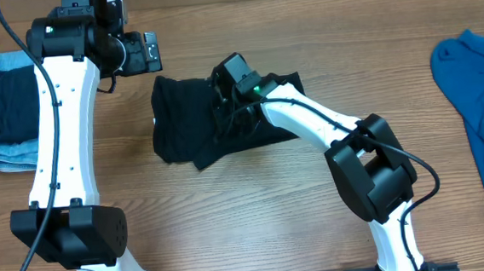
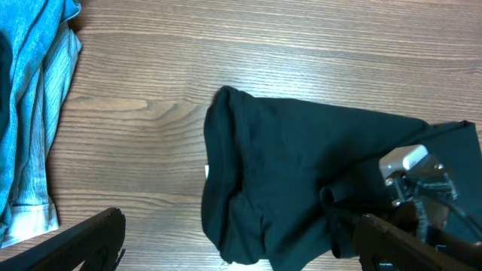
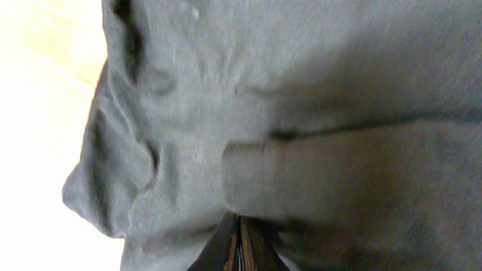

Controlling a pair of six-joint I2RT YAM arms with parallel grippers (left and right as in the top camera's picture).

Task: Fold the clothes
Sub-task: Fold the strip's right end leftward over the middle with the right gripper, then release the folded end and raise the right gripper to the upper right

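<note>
Bunched black T-shirt [image 3: 316,105] fabric fills our right wrist view, our right gripper [image 3: 239,229] pinched shut on a fold. It lies mid-counter [image 1: 230,213] on brown wood grain, toward the far edge. Our left gripper [image 2: 237,226] hovers beside it, jaws wide.

Left arm [image 1: 58,131]: extends from 7 o'clock up to 11 o'clock.
Left gripper [image 1: 144,52]: faces 3 o'clock, jaws spread wide.
Right arm [image 1: 318,122]: angled from 5 o'clock toward centre.
Right gripper [image 1: 223,111]: jaws pinched together on black T-shirt [image 1: 181,114].
</note>
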